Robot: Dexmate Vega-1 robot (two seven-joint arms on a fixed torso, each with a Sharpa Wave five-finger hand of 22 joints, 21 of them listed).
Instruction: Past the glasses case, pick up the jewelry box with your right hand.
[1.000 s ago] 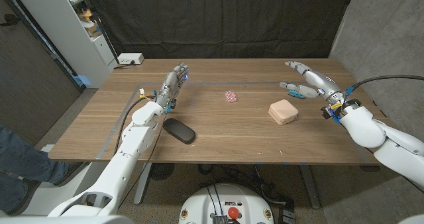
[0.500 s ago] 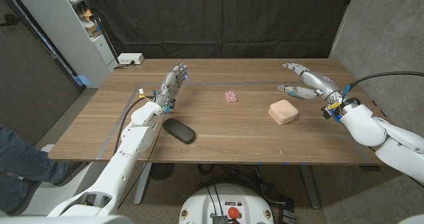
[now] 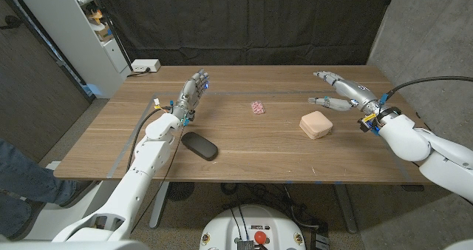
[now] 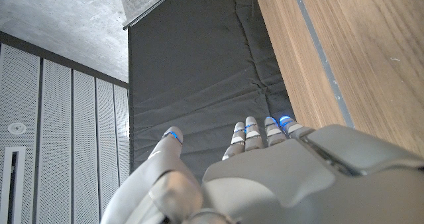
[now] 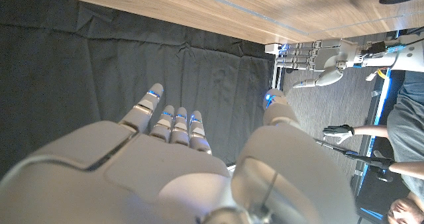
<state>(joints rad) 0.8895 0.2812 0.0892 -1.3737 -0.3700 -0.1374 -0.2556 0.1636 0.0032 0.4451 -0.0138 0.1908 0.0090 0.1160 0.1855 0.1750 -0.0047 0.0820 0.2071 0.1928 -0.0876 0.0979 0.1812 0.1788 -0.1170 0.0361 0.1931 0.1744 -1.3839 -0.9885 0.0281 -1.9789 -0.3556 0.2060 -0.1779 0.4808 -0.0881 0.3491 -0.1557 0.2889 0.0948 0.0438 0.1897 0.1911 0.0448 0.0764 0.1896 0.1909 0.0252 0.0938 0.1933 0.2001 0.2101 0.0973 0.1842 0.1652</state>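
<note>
Right robot hand [image 3: 341, 91] fingers spread, empty, above table beyond jewelry box [image 3: 315, 124]; left robot hand [image 3: 194, 92] likewise empty, fingers apart.

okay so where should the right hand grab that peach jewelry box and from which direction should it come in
Probably from above, closing on two opposite side walls of the jewelry box. It lies flat on the table as a low, rounded square, so the sides are the only faces that offer a hold. The right hand hovers open just beyond it, fingers apart, and nothing stands close around the box, so a short descent looks unobstructed.
</note>
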